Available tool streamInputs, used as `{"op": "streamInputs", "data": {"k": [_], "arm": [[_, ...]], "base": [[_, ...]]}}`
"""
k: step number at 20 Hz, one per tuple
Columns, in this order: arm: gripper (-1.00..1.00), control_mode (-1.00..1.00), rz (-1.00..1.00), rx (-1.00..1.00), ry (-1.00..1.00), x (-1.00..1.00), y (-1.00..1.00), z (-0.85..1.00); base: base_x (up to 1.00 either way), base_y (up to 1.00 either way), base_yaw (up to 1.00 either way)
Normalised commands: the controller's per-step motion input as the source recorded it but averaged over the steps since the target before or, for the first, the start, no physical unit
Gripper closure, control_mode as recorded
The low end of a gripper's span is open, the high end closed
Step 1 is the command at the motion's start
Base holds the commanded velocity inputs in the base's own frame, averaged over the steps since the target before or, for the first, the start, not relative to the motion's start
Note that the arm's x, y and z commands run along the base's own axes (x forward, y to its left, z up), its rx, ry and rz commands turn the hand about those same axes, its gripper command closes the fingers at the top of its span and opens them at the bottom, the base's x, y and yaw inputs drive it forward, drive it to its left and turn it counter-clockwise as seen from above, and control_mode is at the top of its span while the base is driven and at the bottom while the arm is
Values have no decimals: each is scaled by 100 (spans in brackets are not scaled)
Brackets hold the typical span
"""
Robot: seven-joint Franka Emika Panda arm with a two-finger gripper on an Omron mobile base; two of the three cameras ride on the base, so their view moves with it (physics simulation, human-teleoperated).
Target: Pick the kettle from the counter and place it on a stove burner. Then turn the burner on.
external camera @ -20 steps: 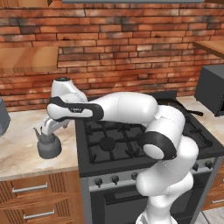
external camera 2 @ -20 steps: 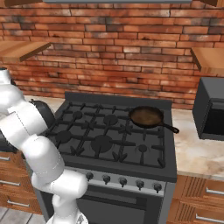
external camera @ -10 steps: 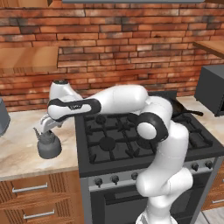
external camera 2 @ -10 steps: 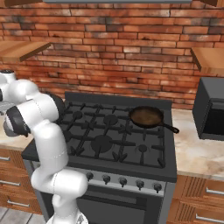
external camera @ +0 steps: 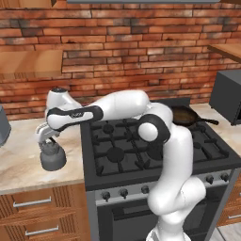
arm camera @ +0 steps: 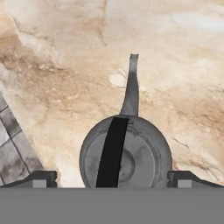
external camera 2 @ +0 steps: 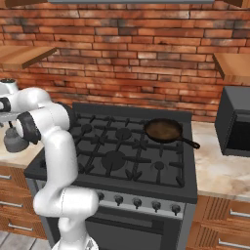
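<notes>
The small grey kettle [external camera: 52, 157] stands upright on the beige counter [external camera: 21, 160] just left of the range, and it also appears at the left edge of the right base view [external camera 2: 14, 141]. My gripper [external camera: 47, 139] hangs directly over it, pointing down. In the hand view the kettle [arm camera: 140, 153] sits between the two open fingertips [arm camera: 41, 178]. Its dark handle runs across the lid and its spout points away over the counter [arm camera: 175, 65]. Nothing is gripped. The nearest stove burner [external camera: 115, 153] is the front-left one [external camera 2: 114, 158].
A dark frying pan [external camera: 183, 115] occupies the back-right burner [external camera 2: 163, 129]. Control knobs [external camera: 124, 192] line the range front [external camera 2: 136, 204]. A black microwave [external camera: 228, 96] stands on the right counter. A grey appliance edge [external camera: 4, 126] sits at the far left.
The arm's elbow and upper links have swung and stretched out toward the kettle. The hand has settled slightly lower over it. The kettle has not moved.
</notes>
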Motion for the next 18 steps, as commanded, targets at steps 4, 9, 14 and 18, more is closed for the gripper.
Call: {"op": "streamInputs", "data": {"k": [4, 9, 14, 18], "arm": [[-100, -100, 0, 0, 0, 22, 17, -18], [-100, -100, 0, -2, 0, 5, 2, -10], [100, -100, 0, 0, 0, 0, 0, 0], [100, -100, 0, 0, 0, 0, 0, 0]], "base": [[0, 0, 0], [0, 0, 0], [0, 0, 0], [0, 0, 0]]}}
